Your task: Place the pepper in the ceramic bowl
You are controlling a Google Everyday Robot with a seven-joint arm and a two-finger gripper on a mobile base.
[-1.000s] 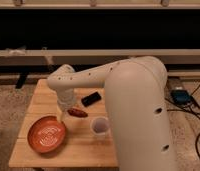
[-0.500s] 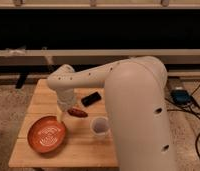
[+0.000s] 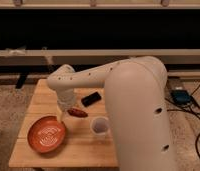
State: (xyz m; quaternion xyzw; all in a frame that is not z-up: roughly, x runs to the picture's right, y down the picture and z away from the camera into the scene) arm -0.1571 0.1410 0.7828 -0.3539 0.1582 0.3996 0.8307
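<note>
A big white robot arm (image 3: 128, 95) reaches from the right foreground across a light wooden table (image 3: 88, 150), its wrist bent down over the table's middle. The gripper (image 3: 64, 114) hangs below that wrist, low over the tabletop, just beyond the upper right rim of the wide shallow orange-red ceramic bowl with pale swirl lines inside (image 3: 47, 134). Whether the gripper is spread, closed or clasping anything cannot be told from this view. The small slender dark red pepper (image 3: 77, 113) shows right at the gripper's right side, outside the bowl and close to its rim; it rests on the wood. A small white cup (image 3: 99, 125) stands near the pepper, to its right and nearer the camera. A black rectangular object (image 3: 91, 98) lies tilted on the table behind the pepper. The bowl sits at the table's front left, with nothing inside it
</note>
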